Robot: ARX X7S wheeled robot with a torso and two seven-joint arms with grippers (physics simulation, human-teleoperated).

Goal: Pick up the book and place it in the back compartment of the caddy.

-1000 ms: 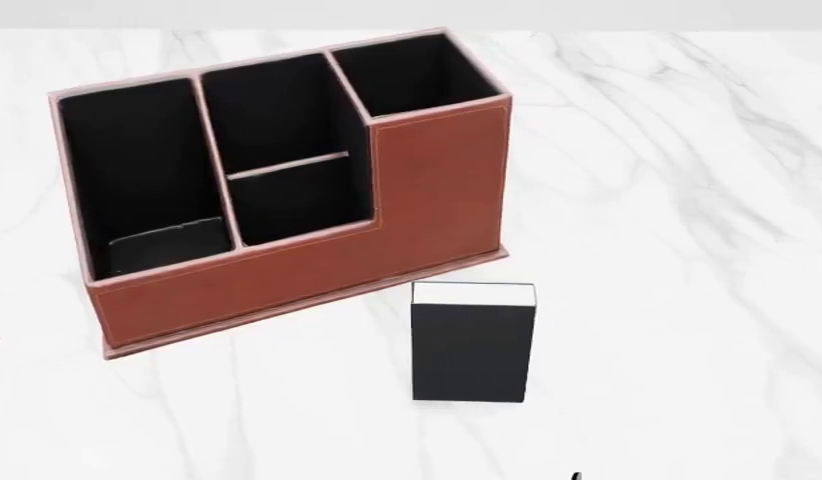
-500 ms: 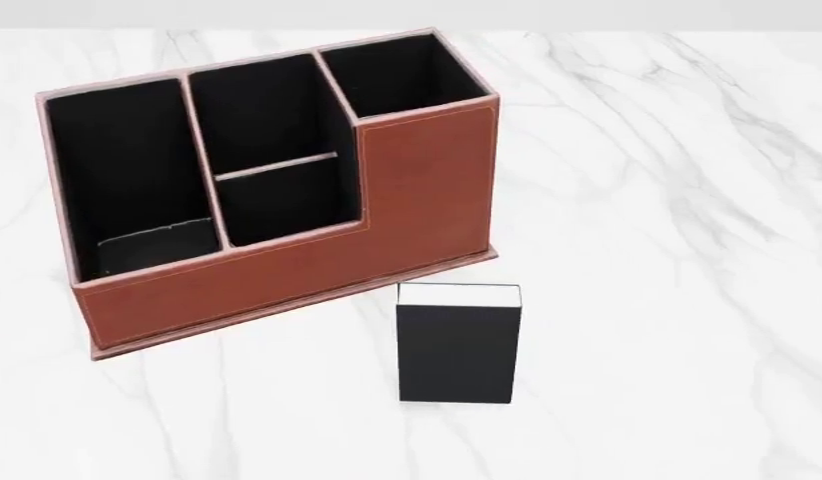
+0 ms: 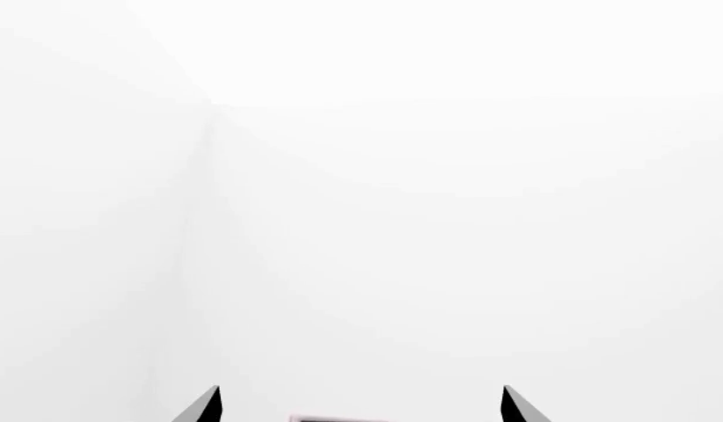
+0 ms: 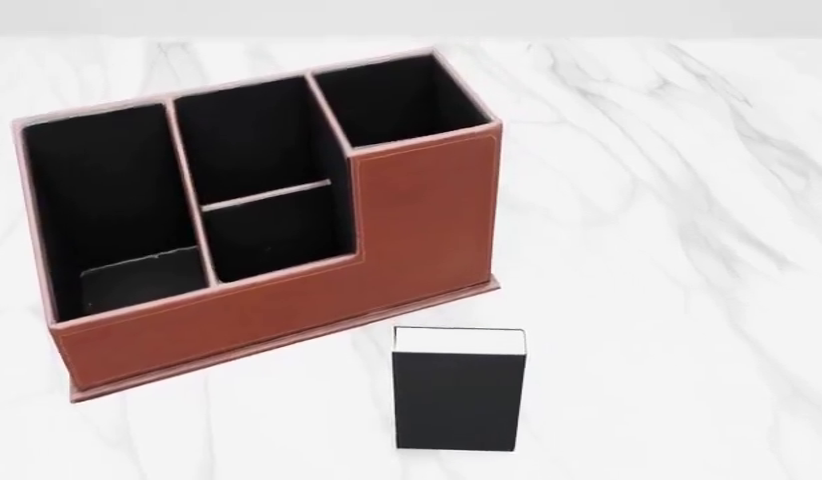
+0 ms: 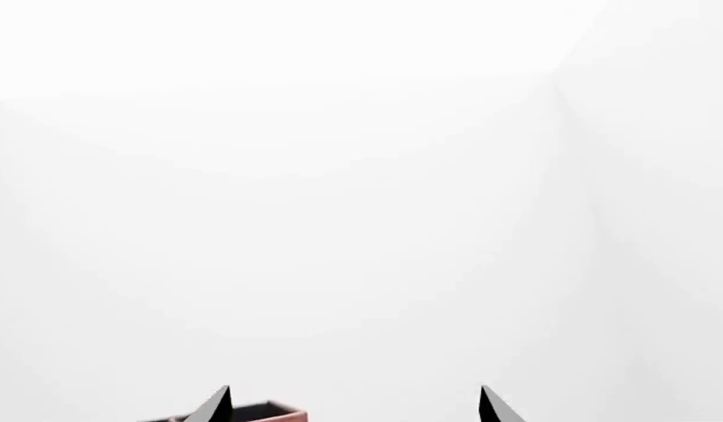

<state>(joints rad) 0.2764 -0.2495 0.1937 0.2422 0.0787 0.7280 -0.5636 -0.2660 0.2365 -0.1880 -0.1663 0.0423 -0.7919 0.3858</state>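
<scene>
The black book (image 4: 458,400), white page edges on its top, sits on the marble table just in front of the caddy's right end. The reddish-brown caddy (image 4: 425,215) stands left of centre. Its front compartment (image 4: 271,235) is the short black pocket between the thin divider and the low front wall, and looks empty. Neither gripper shows in the head view. In the left wrist view, my left gripper (image 3: 361,404) has its tips wide apart, with a sliver of the caddy's rim (image 3: 338,418) below. My right gripper (image 5: 352,404) is likewise open above a caddy corner (image 5: 267,413).
The white marble table (image 4: 651,200) stretches to the right of the caddy and book. Its far edge (image 4: 585,38) runs along the top of the head view. Both wrist views show mostly plain white background.
The head view has shifted: the caddy and book now sit lower and slightly further left in the picture. Neither has moved relative to the other.
</scene>
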